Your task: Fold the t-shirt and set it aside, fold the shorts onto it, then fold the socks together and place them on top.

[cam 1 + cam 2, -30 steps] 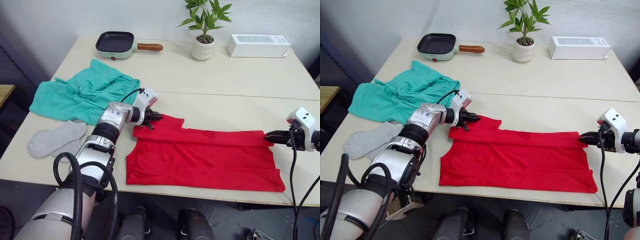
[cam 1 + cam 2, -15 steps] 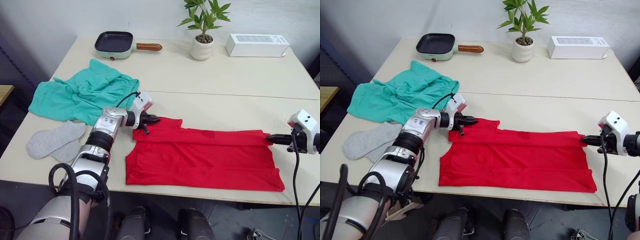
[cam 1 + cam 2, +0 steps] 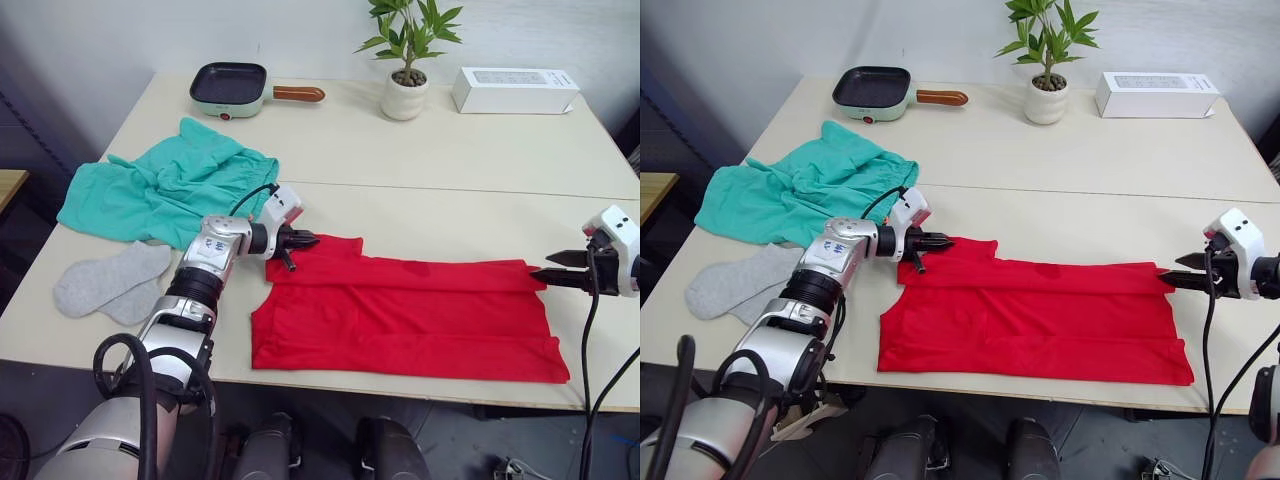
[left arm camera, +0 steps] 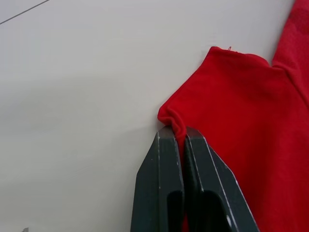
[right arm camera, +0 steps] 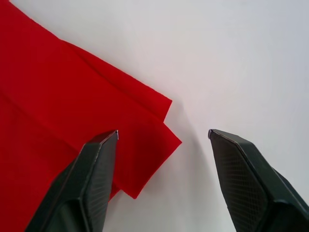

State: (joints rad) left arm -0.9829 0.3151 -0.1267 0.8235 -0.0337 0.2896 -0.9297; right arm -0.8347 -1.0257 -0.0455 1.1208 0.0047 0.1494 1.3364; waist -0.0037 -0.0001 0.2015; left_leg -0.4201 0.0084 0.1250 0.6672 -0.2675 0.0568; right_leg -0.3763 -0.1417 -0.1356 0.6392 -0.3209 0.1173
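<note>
My two head cameras look forward and down over the whole desk [image 3: 420,160], sharing nearly the same scene. Each wrist camera sits close above the desk, looking along its gripper's fingers at one end of the t-shirt [image 3: 400,315].

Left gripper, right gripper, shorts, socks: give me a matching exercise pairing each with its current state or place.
Things:
1. left gripper
2. right gripper
3. shorts
4. socks

States:
A. rumpled beside the frying pan
B. open at the t-shirt corner
C. near the table's front left edge
D. shut on a t-shirt fold

Pairs: 1-D, 2-B, 3-A, 4-C
</note>
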